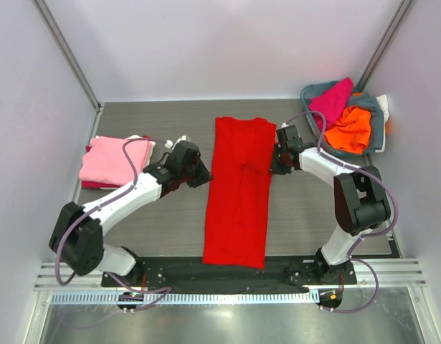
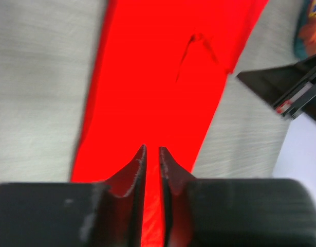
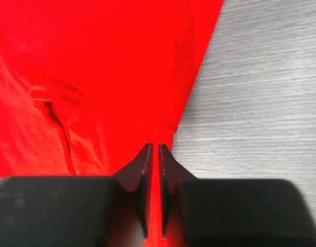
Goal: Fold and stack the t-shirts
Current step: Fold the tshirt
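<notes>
A bright red t-shirt point(image 1: 238, 193) lies flat on the table as a long narrow strip, collar end far from the arm bases. My left gripper point(image 1: 206, 174) sits at its left edge and my right gripper point(image 1: 272, 166) at its right edge. In the left wrist view the jaws point(image 2: 152, 149) stand a narrow slit apart over the red cloth point(image 2: 163, 77), pinching nothing. The right wrist view shows the same: the gripper point(image 3: 152, 145) has a thin gap, at the red shirt's point(image 3: 106, 62) edge. A folded pink t-shirt point(image 1: 112, 159) lies on a magenta one point(image 1: 95, 184) at the left.
A grey-blue basket point(image 1: 317, 91) at the back right holds a magenta t-shirt point(image 1: 333, 100), an orange one point(image 1: 348, 129) and a white one point(image 1: 383, 104). White walls close in the table on three sides. The right arm point(image 2: 286, 87) shows in the left wrist view.
</notes>
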